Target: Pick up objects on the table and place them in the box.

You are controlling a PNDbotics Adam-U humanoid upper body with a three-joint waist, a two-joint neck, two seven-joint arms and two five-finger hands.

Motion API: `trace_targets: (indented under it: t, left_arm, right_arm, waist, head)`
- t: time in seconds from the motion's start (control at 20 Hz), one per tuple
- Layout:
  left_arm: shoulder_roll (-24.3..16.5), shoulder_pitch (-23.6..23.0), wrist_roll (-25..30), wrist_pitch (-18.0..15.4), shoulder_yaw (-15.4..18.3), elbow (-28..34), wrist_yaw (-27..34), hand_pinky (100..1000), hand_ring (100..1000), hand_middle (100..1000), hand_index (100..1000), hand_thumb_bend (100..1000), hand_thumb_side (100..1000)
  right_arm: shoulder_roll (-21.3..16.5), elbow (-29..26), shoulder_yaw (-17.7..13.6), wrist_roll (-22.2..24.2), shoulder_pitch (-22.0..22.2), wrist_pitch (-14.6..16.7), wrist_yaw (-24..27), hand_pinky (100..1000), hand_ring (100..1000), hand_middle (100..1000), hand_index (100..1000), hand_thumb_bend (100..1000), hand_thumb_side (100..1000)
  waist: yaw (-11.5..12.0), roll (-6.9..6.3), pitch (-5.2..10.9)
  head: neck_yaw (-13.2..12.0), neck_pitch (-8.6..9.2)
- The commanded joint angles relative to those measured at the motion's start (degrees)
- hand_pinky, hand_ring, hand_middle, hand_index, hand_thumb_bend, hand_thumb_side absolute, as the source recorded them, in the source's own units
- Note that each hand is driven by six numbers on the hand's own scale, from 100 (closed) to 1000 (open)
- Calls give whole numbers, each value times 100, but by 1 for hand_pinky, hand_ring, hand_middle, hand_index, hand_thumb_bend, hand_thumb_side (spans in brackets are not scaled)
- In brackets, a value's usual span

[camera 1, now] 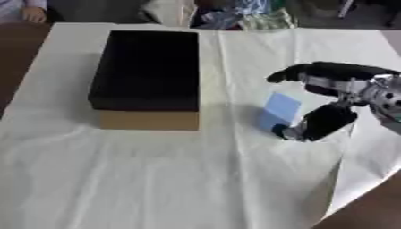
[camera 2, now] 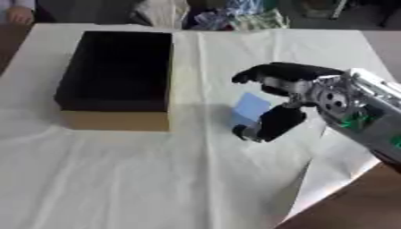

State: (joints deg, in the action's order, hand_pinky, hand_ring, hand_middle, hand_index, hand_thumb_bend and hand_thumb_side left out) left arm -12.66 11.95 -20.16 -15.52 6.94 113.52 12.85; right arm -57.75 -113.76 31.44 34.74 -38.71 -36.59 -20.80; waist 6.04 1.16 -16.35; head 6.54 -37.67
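Note:
An open cardboard box with a dark inside stands on the white cloth, left of centre. To its right a small light blue block lies on the cloth, its near side darker. My right hand comes in from the right and stands open around the block. Its fingers arch above the block without touching it. The thumb is in front of the block's near right corner, and I cannot tell whether it touches. My left hand shows in neither view.
The white cloth stretches wide in front of the box. It ends at the lower right, where bare brown table shows. Bundled fabrics lie along the far edge.

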Motion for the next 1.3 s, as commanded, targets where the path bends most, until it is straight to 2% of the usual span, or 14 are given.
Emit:
trace_targets:
  t: [0.05,0.4,0.7,0.9,1.1,1.3]
  left_arm:
    - [-94,60,26,3,-6,107,8,949,650,630,828,100,465]
    - [-72,66,40,8,-10,107,11,950,651,631,828,100,469]
    - [-63,67,43,4,-10,107,12,949,651,631,827,100,469]
    - [-48,60,45,8,-13,107,10,949,652,631,827,100,470]
    - [-34,54,50,8,-17,107,9,950,652,631,827,100,471]
    - [-20,54,57,8,-21,107,9,949,652,631,826,100,470]
  right_arm:
    - [-138,-84,-31,1551,-14,-1534,-302,981,1000,943,1000,384,375]
    - [-149,-84,-135,1720,168,-1538,-762,981,1000,947,1000,362,413]
    - [-94,77,-314,1723,281,-1538,-954,979,1000,947,1000,303,474]
    - [23,278,-427,1695,277,-1538,-750,974,1000,943,1000,213,556]
    - [148,526,-485,1379,268,-1538,-428,973,1000,947,1000,178,606]
    - [261,757,-401,1004,226,-1538,-98,973,1000,948,1000,176,622]
  waist:
    - [11,-12,71]
    - [29,-23,43]
    - [41,-45,39]
    - [38,-65,31]
    - [48,-91,19]
    - [62,-106,7]
  head:
    - [24,59]
    - [41,83]
    - [55,114]
    - [65,116]
    - [70,127]
    - [87,138]
